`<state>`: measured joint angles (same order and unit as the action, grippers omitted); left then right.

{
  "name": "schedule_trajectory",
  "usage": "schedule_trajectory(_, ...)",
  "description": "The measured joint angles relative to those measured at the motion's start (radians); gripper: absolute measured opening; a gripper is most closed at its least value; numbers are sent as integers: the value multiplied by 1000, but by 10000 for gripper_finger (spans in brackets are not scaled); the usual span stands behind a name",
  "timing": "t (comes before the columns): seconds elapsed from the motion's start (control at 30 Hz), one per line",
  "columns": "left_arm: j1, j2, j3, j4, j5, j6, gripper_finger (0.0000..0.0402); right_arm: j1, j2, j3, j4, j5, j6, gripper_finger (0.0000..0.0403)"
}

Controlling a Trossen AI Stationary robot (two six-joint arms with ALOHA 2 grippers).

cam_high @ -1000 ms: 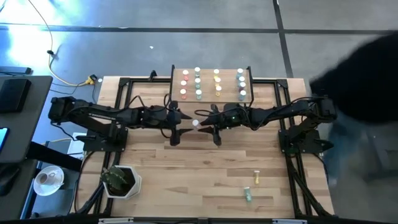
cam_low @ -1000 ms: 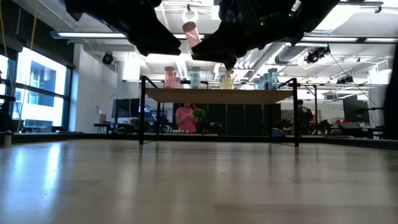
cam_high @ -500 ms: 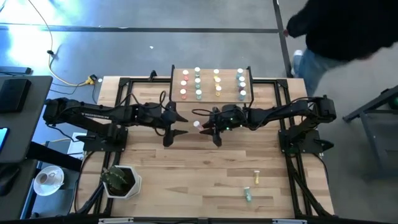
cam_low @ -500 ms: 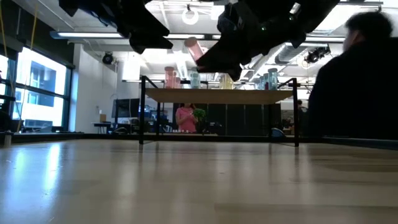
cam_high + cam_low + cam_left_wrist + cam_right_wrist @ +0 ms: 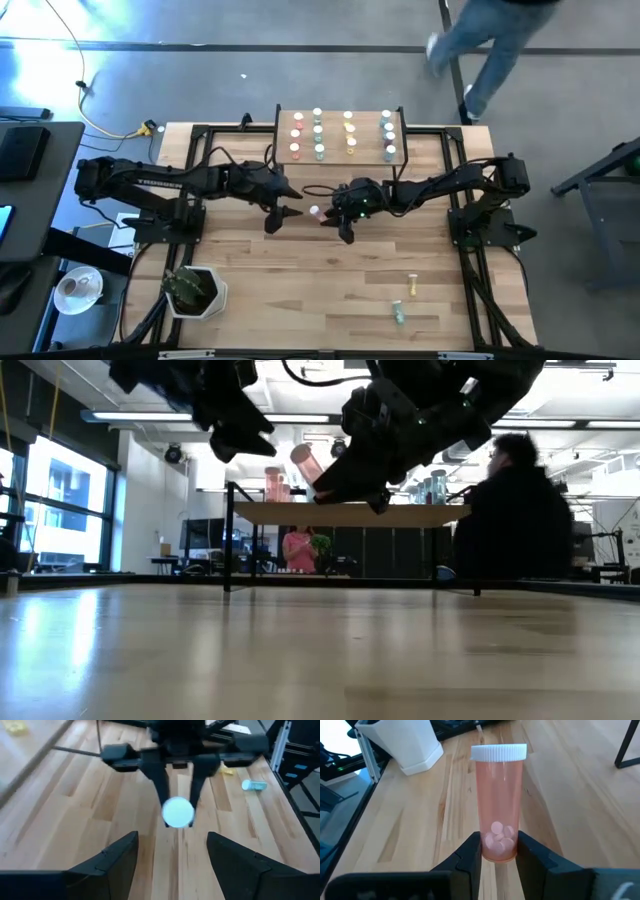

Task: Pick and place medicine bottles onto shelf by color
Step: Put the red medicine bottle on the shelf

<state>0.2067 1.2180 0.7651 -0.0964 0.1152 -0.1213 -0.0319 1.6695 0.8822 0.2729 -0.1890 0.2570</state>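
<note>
A pink medicine bottle [image 5: 498, 805] with a white cap hangs over the middle of the table, and my right gripper [image 5: 328, 213] is shut on it. My left gripper [image 5: 284, 206] stands open a little to the table's left of it, facing the cap [image 5: 177, 812], with nothing between its fingers [image 5: 112, 860]. The shelf [image 5: 340, 158], a small wooden board on black legs, stands at the far edge and bears several bottles in rows. Two more bottles [image 5: 412, 287] [image 5: 398, 312] lie on their sides on the table at the near right. My right gripper pinches the pink bottle's bottom end [image 5: 498, 851] between its two fingers. The fingers come from the table's right, slanting a little down. The bottle sticks out beyond the fingertips, its cap [image 5: 498, 752] toward the left gripper. It is tilted and clear of the table [image 5: 305, 463].
A white pot with a green plant [image 5: 195, 290] stands at the near left corner. A person [image 5: 510, 520] moves on the floor behind the table's far right side. Bare tabletop [image 5: 330, 270] lies between the grippers and the near edge.
My right gripper has come down with the pink bottle and rolled, so the bottle hangs lower, level with the shelf top in the low view. My left gripper has turned a little and stayed open. The person has walked past behind the table.
</note>
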Motion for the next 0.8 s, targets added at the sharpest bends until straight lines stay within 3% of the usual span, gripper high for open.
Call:
schedule_trajectory(0.3, 44, 73, 169, -207, 47, 36, 205, -1, 0, 0, 0, -2, 15, 84)
schedule_trajectory(0.53, 44, 145, 239, -280, 91, 128, 213, -1, 0, 0, 0, -2, 8, 84)
schedule_trajectory(0.8, 10, 212, 269, -288, 90, 133, 233, -1, 0, 0, -7, -27, 5, 84)
